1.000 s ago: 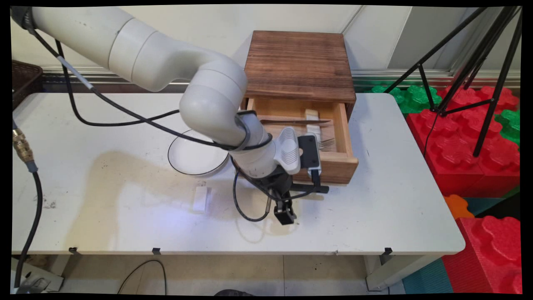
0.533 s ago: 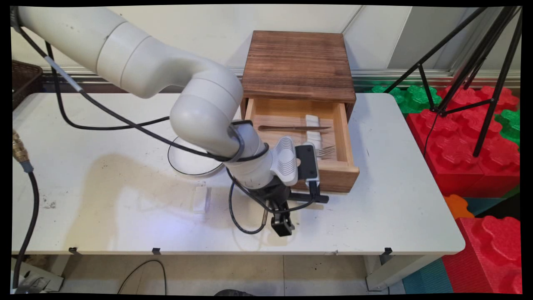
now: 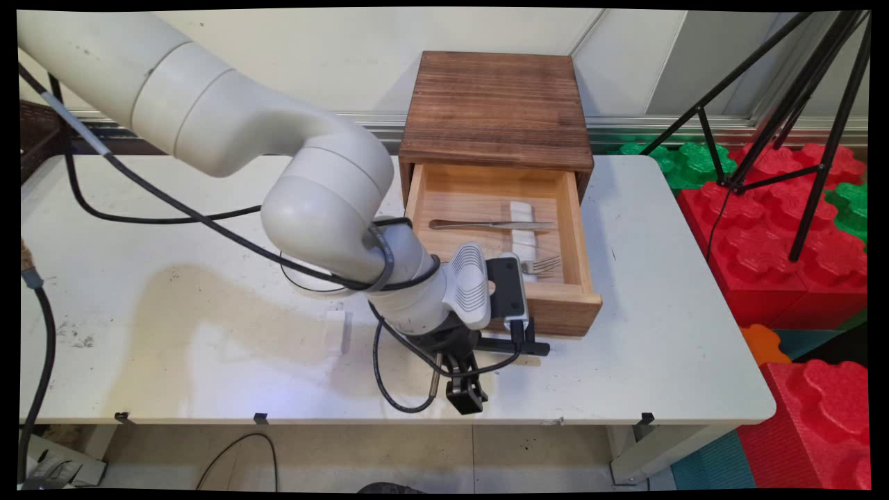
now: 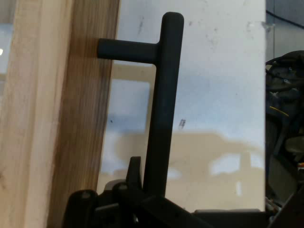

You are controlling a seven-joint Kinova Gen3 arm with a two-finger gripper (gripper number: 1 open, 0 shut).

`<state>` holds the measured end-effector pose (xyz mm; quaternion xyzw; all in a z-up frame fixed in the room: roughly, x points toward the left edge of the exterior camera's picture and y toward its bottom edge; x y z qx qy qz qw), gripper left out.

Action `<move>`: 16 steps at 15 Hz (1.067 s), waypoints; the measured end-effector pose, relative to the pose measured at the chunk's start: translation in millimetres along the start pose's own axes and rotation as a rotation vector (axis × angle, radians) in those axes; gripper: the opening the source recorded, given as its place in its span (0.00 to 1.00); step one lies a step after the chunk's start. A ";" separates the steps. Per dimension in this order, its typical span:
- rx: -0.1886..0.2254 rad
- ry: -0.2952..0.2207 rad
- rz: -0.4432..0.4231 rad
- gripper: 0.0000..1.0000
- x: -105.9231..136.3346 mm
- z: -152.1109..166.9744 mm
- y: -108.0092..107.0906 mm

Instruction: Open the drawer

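The jaws are open at the drawer handle point(image 4: 160, 109) — a smooth, matte black round bar standing off the drawer front on a short stub. The gripper point(image 4: 142, 190) is at the bar's lower end in the hand view, though the contact itself is largely hidden by the linkage. The drawer point(image 3: 501, 251) is pale, straight-grained wood, pulled well out of a dark-stained wooden box point(image 3: 497, 111). Inside lie a slim metal table knife, a fork point(image 3: 544, 264) and a white ribbed block point(image 3: 522, 229). On the scuffed white table point(image 3: 660, 333), a small white block point(image 3: 336, 329) sits left of the gripper — beyond it a black-rimmed white plate point(image 3: 305, 281) shows under the arm.
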<state>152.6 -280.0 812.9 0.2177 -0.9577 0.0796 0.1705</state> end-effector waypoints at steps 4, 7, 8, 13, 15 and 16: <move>-0.006 0.002 -0.007 1.00 -3.3 -2.6 9.2; -0.009 0.003 -0.011 1.00 -5.9 -4.3 15.2; -0.010 0.003 -0.013 1.00 -6.7 -4.9 17.0; -0.014 0.005 -0.015 1.00 -9.4 -7.3 23.5; -0.014 0.006 -0.014 1.00 -10.3 -8.2 25.8; -0.014 0.006 -0.014 1.00 -10.8 -8.5 26.5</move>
